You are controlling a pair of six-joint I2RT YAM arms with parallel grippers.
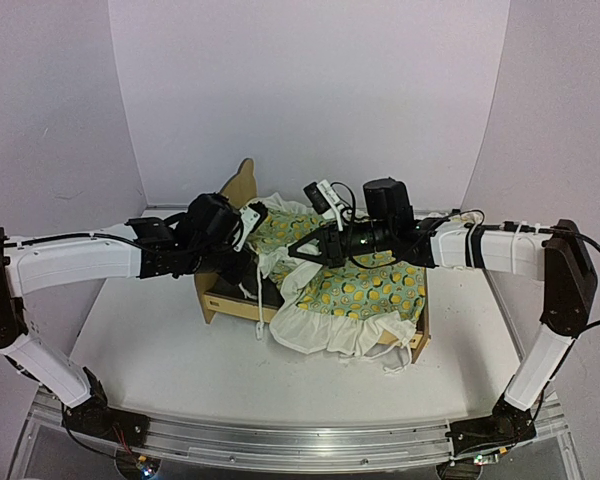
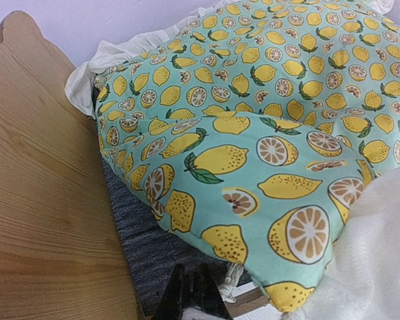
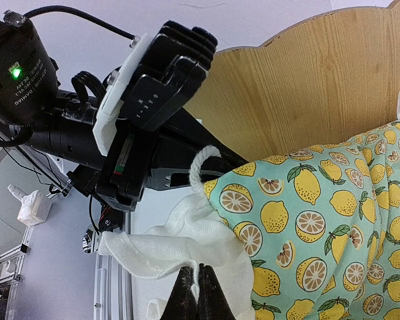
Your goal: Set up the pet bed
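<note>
The pet bed [image 1: 216, 300] is a plywood frame with a tall curved headboard [image 1: 244, 184] and a dark grey mattress pad [image 2: 145, 241]. The headboard also shows in the left wrist view [image 2: 40, 200] and the right wrist view [image 3: 307, 87]. A lemon-print pillow [image 2: 253, 133] lies against the headboard. The lemon-print blanket [image 1: 380, 290] drapes over the rest of the bed. My right gripper [image 3: 198, 279] is shut on the blanket's white ruffle [image 3: 187, 233] and shows above the bed in the top view [image 1: 298, 250]. My left gripper [image 2: 192, 290] is shut low over the mattress pad beside the pillow, with a bit of white cloth at its base.
The left arm's wrist and camera [image 3: 140, 100] sit close to my right gripper. A white cord loop [image 3: 201, 165] sticks up at the blanket's corner. The blanket's ruffle [image 1: 330, 332] hangs over the bed's front rail. White walls close in behind and on both sides.
</note>
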